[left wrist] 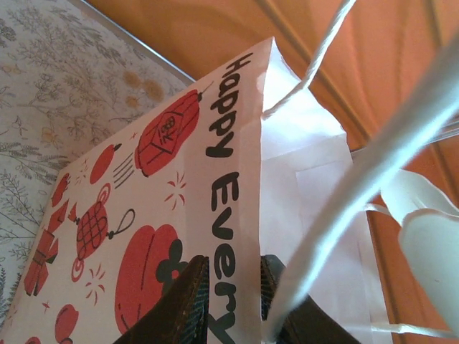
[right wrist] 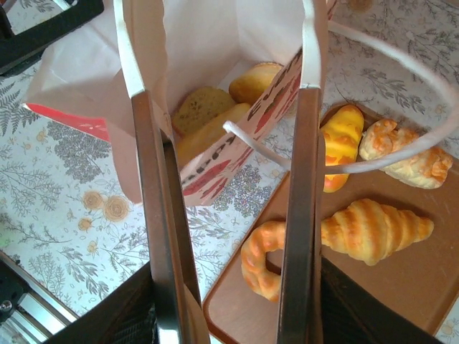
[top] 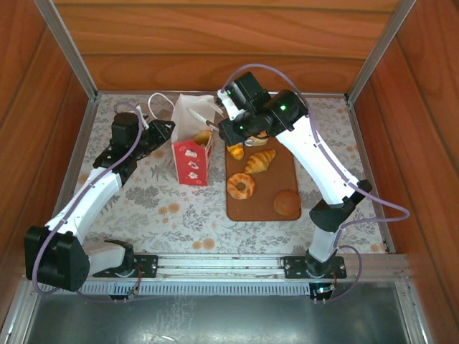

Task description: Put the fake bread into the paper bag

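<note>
Some of the fake bread (right wrist: 202, 109) lies inside the paper bag (top: 192, 159), about three pieces, partly hidden by the bag's wall. Just beside the bag, on the brown board (top: 258, 209), lie a croissant (top: 259, 161), a ring doughnut (top: 241, 186) and a round bun (top: 287, 203). The bag stands on the table (top: 158, 208). The left tool (left wrist: 233, 276) pinches the bag's edge. The right tool (right wrist: 221, 43) hangs over the bag's mouth, fingers spread, holding nothing, with its tips cut off.
</note>
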